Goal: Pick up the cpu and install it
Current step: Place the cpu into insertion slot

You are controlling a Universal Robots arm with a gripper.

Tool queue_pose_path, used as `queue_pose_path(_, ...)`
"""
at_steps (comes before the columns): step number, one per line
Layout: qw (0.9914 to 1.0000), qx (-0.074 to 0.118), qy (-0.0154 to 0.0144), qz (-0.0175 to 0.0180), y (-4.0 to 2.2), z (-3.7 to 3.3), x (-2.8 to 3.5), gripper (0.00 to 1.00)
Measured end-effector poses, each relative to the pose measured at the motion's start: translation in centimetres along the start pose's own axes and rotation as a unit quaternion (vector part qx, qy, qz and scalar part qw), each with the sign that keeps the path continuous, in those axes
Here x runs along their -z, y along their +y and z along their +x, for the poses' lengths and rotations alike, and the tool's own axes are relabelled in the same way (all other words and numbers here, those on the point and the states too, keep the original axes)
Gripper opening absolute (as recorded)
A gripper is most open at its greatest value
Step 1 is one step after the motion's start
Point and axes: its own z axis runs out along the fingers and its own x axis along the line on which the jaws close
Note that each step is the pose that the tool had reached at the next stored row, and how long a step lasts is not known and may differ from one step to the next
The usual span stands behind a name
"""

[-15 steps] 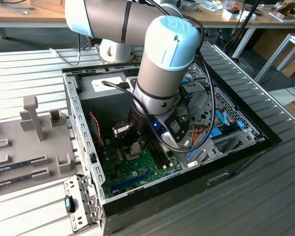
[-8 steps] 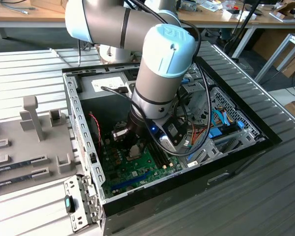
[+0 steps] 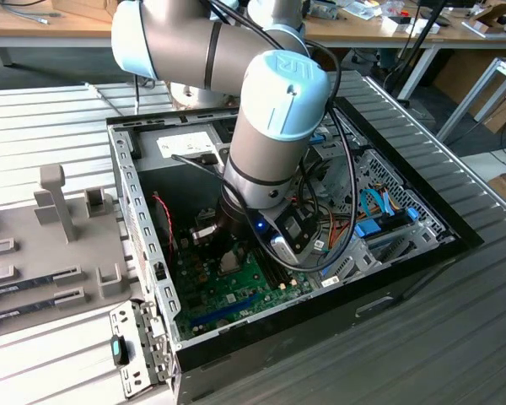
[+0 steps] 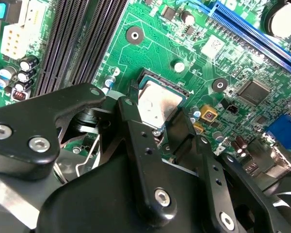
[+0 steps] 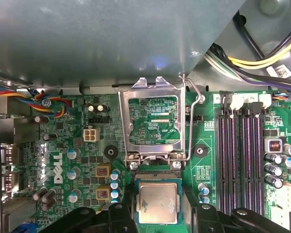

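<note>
While the gripper clamps its sides, the cpu lies flat — square, metal top up.

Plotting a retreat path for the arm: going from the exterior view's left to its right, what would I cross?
grey fixture tray → case's metal side wall → red wire → green motherboard → blue cables
</note>
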Motion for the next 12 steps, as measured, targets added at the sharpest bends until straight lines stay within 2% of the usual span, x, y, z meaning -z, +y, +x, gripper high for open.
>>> queue_pose_path(1,1.0,0.0,0.0,-0.0015,0.0,-0.01,0.0,0.47)
queue_pose_path(12,1.0,0.0,0.0,-0.0016,0.0,0.14,-0.29,0.47)
